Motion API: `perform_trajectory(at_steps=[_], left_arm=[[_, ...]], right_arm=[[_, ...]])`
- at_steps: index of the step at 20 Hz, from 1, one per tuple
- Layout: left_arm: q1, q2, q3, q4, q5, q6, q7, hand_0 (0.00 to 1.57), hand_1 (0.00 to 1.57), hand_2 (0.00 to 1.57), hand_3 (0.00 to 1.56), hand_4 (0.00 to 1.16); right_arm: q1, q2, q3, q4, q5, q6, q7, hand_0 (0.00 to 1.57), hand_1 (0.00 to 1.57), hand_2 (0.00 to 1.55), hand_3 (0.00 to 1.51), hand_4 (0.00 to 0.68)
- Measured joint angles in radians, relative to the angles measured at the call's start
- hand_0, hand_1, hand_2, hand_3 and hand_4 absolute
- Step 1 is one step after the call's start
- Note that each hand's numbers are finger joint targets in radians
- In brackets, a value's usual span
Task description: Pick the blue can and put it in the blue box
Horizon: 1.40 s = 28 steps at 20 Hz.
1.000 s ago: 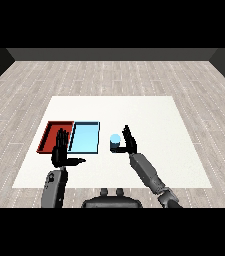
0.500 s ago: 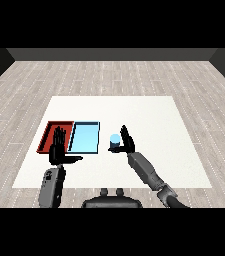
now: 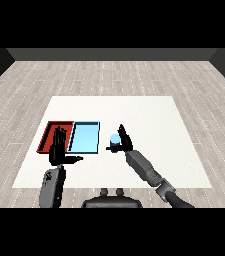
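Observation:
The blue can (image 3: pixel 114 139) stands upright on the white table, just right of the light blue tray (image 3: pixel 85 137). My right hand (image 3: pixel 125 142) is against the can's right side, its fingers straight and pointing up, and its thumb reaches left across the can's base. The fingers are not curled round the can. The red tray (image 3: pixel 49 135) lies left of the blue one, touching it. My left hand (image 3: pixel 58 151) is held upright and open over the red tray's front edge, thumb pointing right, holding nothing.
The white table (image 3: pixel 149 120) stretches to the right and behind the trays. Its front edge runs under my forearms. Grey wooden floor surrounds it.
My right hand has moved left, closing the gap to the blue can, and its thumb now lies in front of the can. The left hand and the can stay in place.

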Motion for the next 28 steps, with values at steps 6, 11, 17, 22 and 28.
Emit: perform_trajectory(at_steps=[6, 11, 17, 22, 28], left_arm=[[0.018, -0.005, -0.003, -0.01, -0.002, -0.002, -0.016, 0.0, 0.0, 0.0, 0.0, 0.0], [0.022, 0.001, 0.006, -0.001, 0.006, -0.015, -0.027, 0.0, 0.0, 0.0, 0.0, 0.0], [0.01, 0.003, 0.01, 0.022, 0.011, -0.025, -0.038, 0.0, 0.0, 0.0, 0.0, 0.0], [-0.002, -0.004, -0.002, 0.025, 0.006, -0.022, -0.025, 0.0, 0.0, 0.0, 0.0, 0.0], [-0.011, -0.018, -0.045, 0.035, -0.049, 0.006, -0.006, 0.0, 0.0, 0.0, 0.0, 0.0]], right_arm=[[-0.032, 0.0, 0.084, 0.055, -0.109, -0.016, -0.052, 0.0, 0.0, 0.38, 0.0, 0.0], [-0.07, 0.0, 0.112, 0.087, -0.122, -0.093, -0.032, 1.56, 1.56, 1.48, 1.44, 0.659], [-0.078, -0.003, 0.133, 0.073, -0.091, -0.176, 0.031, 1.55, 1.55, 1.49, 1.44, 0.68], [-0.075, -0.001, 0.126, 0.051, -0.057, -0.199, 0.023, 1.51, 1.51, 1.46, 1.41, 0.655], [-0.079, -0.017, 0.087, -0.043, 0.033, -0.233, 0.049, 1.47, 1.47, 1.45, 1.41, 0.643]])
